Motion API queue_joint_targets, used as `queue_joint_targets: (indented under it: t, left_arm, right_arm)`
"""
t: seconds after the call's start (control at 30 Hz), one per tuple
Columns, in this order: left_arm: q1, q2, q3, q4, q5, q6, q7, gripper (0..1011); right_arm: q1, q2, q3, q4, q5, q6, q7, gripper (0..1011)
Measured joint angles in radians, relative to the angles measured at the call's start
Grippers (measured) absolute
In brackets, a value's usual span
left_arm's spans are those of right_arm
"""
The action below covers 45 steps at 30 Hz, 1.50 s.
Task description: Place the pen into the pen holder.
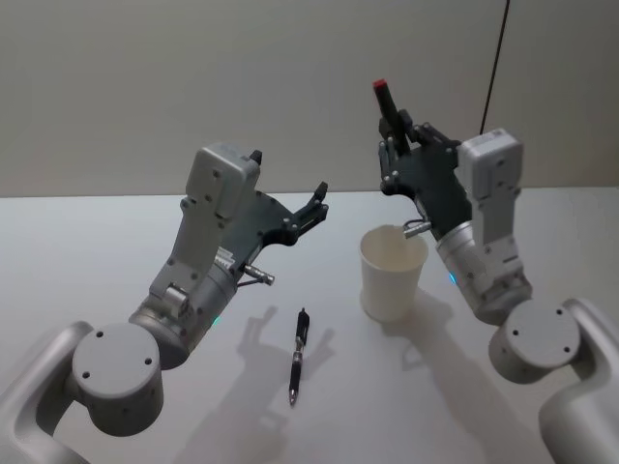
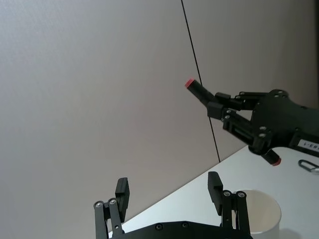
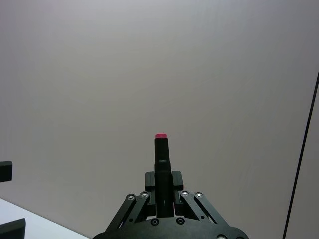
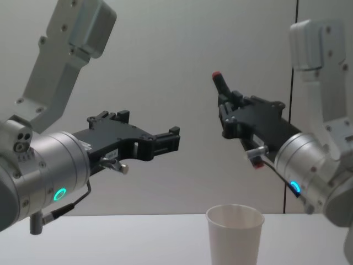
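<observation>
Evidently the right end effector (image 1: 391, 124) was the one at work. Its jaws were clamped on a black pen (image 1: 385, 101) with a red end, which stood up out of the grip, slightly tilted, well above the bench (image 1: 116, 251). The pen holder (image 1: 392, 273), a plain white paper cup, stood upright on the bench's right half, almost under that end effector, with nothing visible inside it. I judged that the pen was carried high so it could clear the rolled rim. Since its lower end already pointed down, the wrist would not need turning over before a drop went in cleanly.

The left end effector (image 2: 168, 191) hovered over the bench's left half, jaws apart and holding nothing. It was aimed about level at the back wall, perhaps kept close to steady the cup. A second pen (image 1: 298, 354), dark, lay flat on the bench toward the near edge, apart from the cup.

A small label on the right end effector's body was cut off and could not be read. The cup bore no print.
</observation>
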Motion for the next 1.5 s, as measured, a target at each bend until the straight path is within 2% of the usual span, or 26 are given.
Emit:
queue_joint_targets:
  t: [0.47,0.77,1.07,1.5]
  left_arm:
    - [0.000,0.000,0.000,0.000,0.000,0.000,0.000,1004]
    - [0.000,0.000,0.000,0.000,0.000,0.000,0.000,1004]
    - [0.000,0.000,0.000,0.000,0.000,0.000,0.000,1004]
    - [0.000,0.000,0.000,0.000,0.000,0.000,0.000,1004]
  right_arm:
    - [0.083,-0.037,-0.002,0.191,-0.043,-0.045,-0.019,184]
    - [0.121,-0.051,0.000,0.282,-0.056,-0.070,-0.022,184]
    - [0.138,-0.057,0.003,0.335,-0.060,-0.085,-0.017,185]
    - [0.140,-0.056,0.009,0.357,-0.057,-0.097,-0.005,187]
